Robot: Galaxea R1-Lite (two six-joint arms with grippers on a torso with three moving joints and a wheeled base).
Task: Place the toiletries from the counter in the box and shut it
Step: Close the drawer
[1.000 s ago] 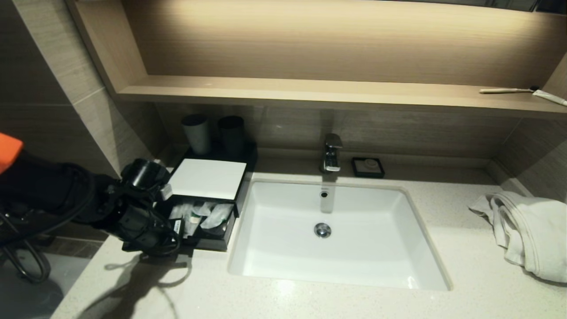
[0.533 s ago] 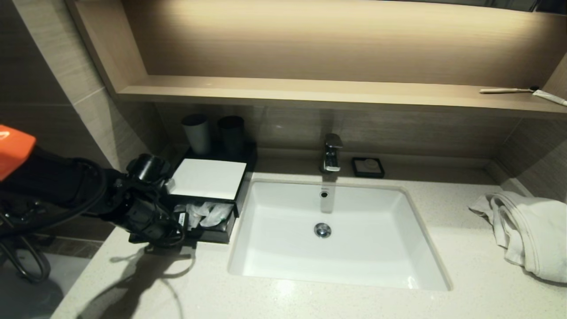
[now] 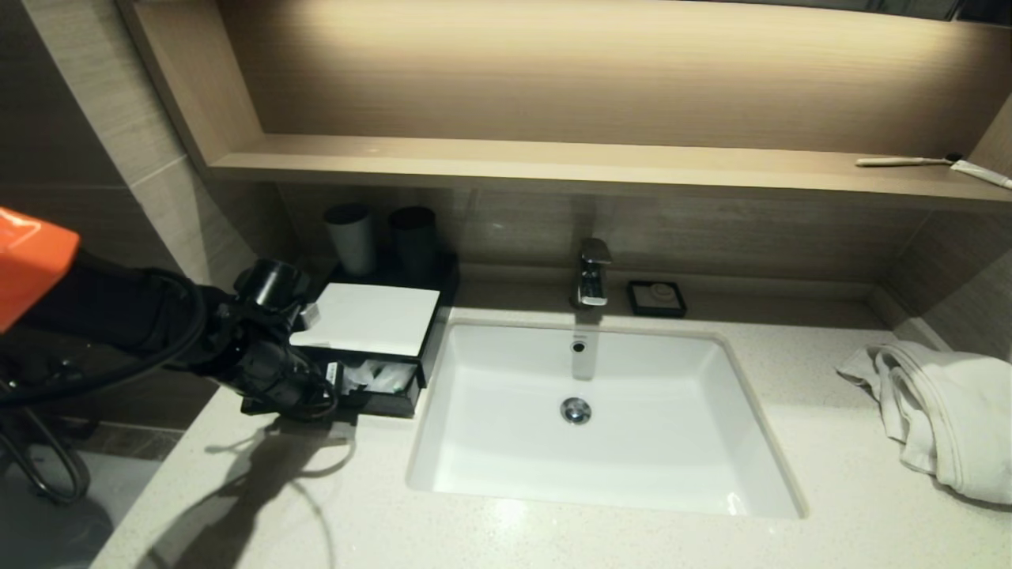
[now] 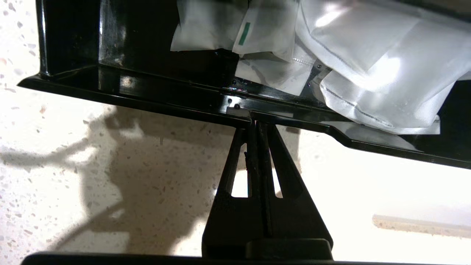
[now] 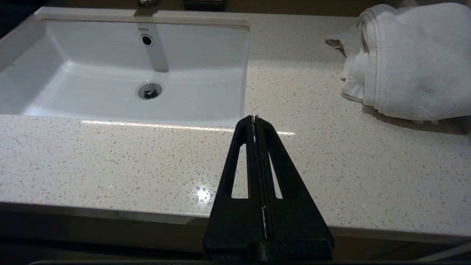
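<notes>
Black box (image 3: 371, 316) drawer part-open, sachets (image 4: 368, 73) inside | left gripper (image 4: 254, 123) closed, tips against drawer front | right gripper (image 5: 254, 118) closed above counter (image 5: 110, 158)

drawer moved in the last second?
Yes. The drawer has slid back under the box's white top panel, away from the counter's front edge, pushed by the shut left claw.
</notes>
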